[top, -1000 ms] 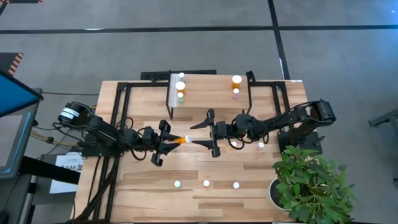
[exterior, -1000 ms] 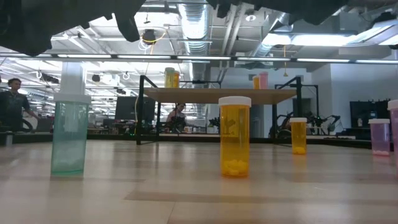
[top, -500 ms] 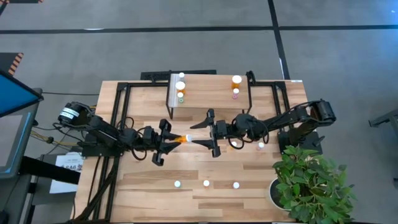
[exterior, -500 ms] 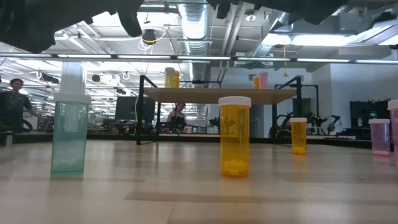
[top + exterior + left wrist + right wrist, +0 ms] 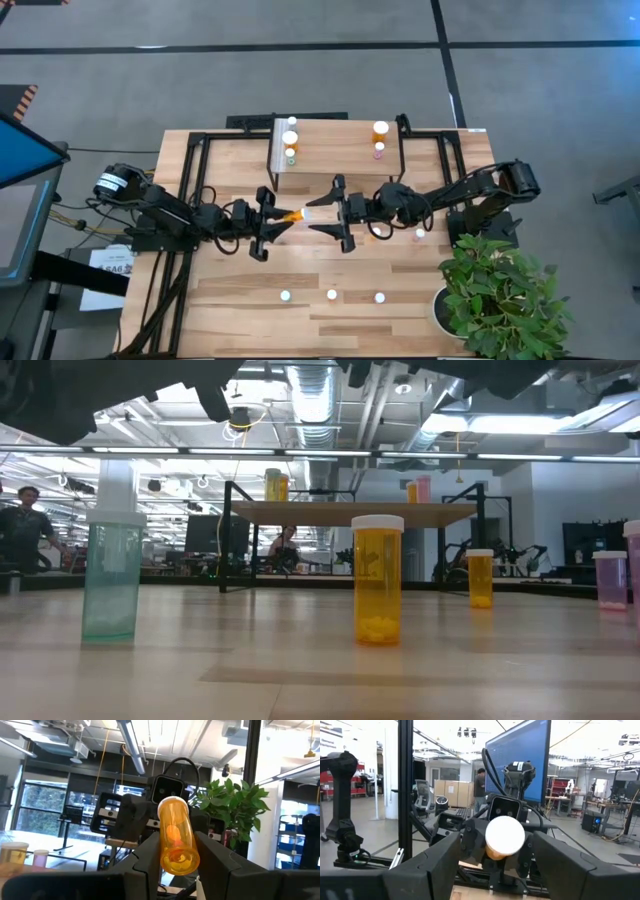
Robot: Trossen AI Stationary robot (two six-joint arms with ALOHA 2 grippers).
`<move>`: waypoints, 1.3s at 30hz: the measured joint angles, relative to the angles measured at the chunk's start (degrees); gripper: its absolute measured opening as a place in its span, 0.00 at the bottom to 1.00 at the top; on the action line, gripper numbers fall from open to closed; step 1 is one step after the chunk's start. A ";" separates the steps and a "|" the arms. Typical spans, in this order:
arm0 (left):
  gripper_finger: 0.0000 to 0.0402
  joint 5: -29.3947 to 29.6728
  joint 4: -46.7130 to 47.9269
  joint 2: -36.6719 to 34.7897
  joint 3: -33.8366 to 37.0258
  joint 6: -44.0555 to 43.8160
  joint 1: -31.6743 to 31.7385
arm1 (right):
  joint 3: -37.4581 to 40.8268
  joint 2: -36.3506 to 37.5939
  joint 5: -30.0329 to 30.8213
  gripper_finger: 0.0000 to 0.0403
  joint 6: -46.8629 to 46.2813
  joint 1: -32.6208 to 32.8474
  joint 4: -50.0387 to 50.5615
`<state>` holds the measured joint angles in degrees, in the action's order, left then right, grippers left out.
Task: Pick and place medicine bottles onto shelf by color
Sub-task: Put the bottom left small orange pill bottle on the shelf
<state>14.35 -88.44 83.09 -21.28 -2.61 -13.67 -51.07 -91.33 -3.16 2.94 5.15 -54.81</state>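
Observation:
My left gripper (image 5: 272, 222) is shut on an orange medicine bottle (image 5: 291, 215) with a white cap (image 5: 314, 210), above the table's middle, just near of the shelf (image 5: 335, 165). The bottle also shows in the left wrist view (image 5: 175, 832). My right gripper (image 5: 338, 213) faces it, open. Its two fingers stand on either side of the cap (image 5: 505, 836) without touching it. The shelf carries several bottles: some at its left end (image 5: 291, 138), an orange one (image 5: 380, 128) and a pink one (image 5: 379, 151) at its right end. My left gripper pinches the orange bottle's body (image 5: 176, 851) between its two fingers (image 5: 146, 856), toward the bottle's bottom end. The fingers come level from the table's left and lie along the bottle. The bottle is lifted clear of the table, lying about level, cap toward the right gripper.
Three white-capped bottles (image 5: 332, 295) stand in a row near the front edge; in the low view they show as a green one (image 5: 110, 575), an orange one (image 5: 378, 580) and a pink one (image 5: 610, 580). Another bottle (image 5: 419, 234) stands under the right arm. A potted plant (image 5: 500, 295) fills the near right corner.
My left gripper has gone a little toward the far edge with the orange bottle, bringing its cap end in between the right gripper's open fingers. The bottle stays lifted and about level.

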 joint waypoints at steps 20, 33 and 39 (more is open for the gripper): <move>0.23 -0.11 0.03 0.00 0.00 -0.15 0.39 | -2.01 0.02 -0.11 0.62 -6.00 -1.21 2.90; 0.23 -0.09 0.04 0.00 0.00 -0.17 0.39 | -2.01 0.02 -1.56 0.53 -7.52 -2.25 3.48; 0.23 -0.13 0.02 0.00 0.00 -0.17 0.39 | -2.01 0.02 -3.19 0.43 -7.52 -2.25 3.57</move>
<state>14.22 -88.42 83.09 -21.28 -2.79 -13.28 -53.08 -91.31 -6.34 -4.58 2.90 -51.24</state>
